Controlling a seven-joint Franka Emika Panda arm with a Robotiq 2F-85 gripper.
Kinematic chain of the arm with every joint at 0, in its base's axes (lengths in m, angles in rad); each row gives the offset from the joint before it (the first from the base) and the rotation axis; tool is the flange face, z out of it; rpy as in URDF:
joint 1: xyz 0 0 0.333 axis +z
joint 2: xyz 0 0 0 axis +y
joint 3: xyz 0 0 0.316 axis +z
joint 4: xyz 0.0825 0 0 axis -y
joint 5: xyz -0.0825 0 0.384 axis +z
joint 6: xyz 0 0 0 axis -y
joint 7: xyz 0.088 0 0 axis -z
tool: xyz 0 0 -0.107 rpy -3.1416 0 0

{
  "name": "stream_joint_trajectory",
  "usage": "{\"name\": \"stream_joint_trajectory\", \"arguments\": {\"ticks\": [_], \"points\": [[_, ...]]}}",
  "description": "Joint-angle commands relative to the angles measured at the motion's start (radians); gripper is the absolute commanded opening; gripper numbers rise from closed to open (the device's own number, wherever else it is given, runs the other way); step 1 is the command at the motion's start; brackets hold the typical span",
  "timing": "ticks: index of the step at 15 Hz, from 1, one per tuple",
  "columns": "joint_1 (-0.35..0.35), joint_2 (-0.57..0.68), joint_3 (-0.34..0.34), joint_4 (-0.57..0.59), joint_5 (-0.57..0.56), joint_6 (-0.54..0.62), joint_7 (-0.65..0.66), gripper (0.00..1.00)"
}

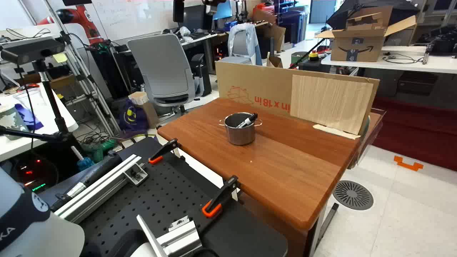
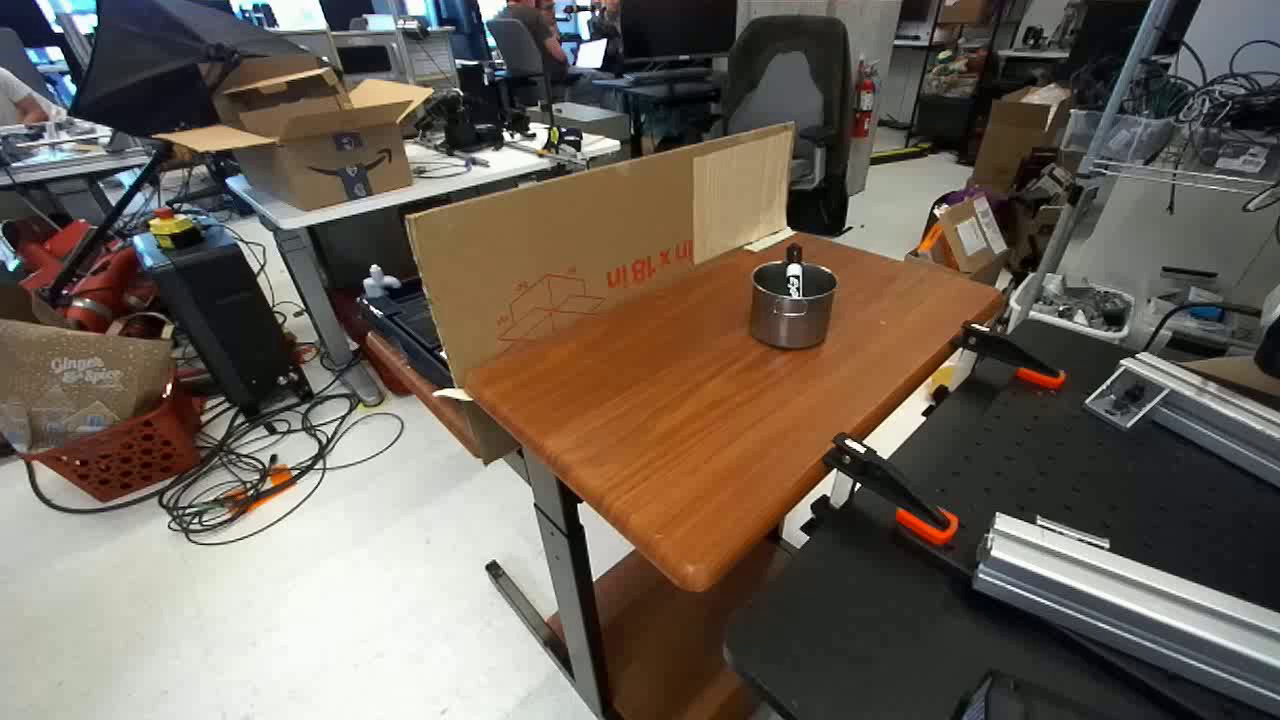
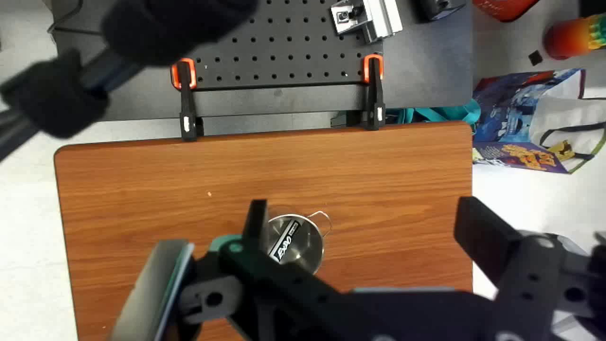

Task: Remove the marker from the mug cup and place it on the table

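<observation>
The mug cup [image 1: 240, 136] is a silver metal pot with wire side handles, standing upright on the reddish-brown table [image 1: 285, 175]. The marker [image 1: 247, 120] is white with a black cap and leans in the cup, its capped end above the rim. In an exterior view the cup [image 2: 788, 322], marker [image 2: 795, 272] and table [image 2: 620, 420] also show. In the wrist view my gripper [image 3: 362, 210] is open and empty, high above the table. The cup [image 3: 310, 246] and marker [image 3: 285, 241] lie below its left finger, which hides part of both. The gripper is at the top edge of one exterior view and out of the other.
A black perforated bench [image 1: 160, 200] with metal rails and orange clamps [image 1: 212, 210] adjoins the table's near side. A cardboard panel [image 1: 264, 85] stands along the far edge, with a light wood-patterned sheet [image 1: 330, 103] on it. Part of the arm [image 1: 39, 214] shows at lower left.
</observation>
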Motion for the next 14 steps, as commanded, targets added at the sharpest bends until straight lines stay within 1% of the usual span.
{"name": "stream_joint_trajectory", "arguments": {"ticks": [1, 6, 9, 14], "points": [[-0.016, 0.001, 0.014, 0.003, 0.003, -0.002, -0.003, 1.00], [-0.016, 0.001, 0.014, 0.004, 0.003, -0.002, -0.003, 1.00], [-0.013, 0.042, 0.017, -0.006, 0.032, 0.062, 0.014, 1.00], [-0.016, 0.124, 0.018, -0.034, 0.107, 0.226, 0.050, 1.00]]}}
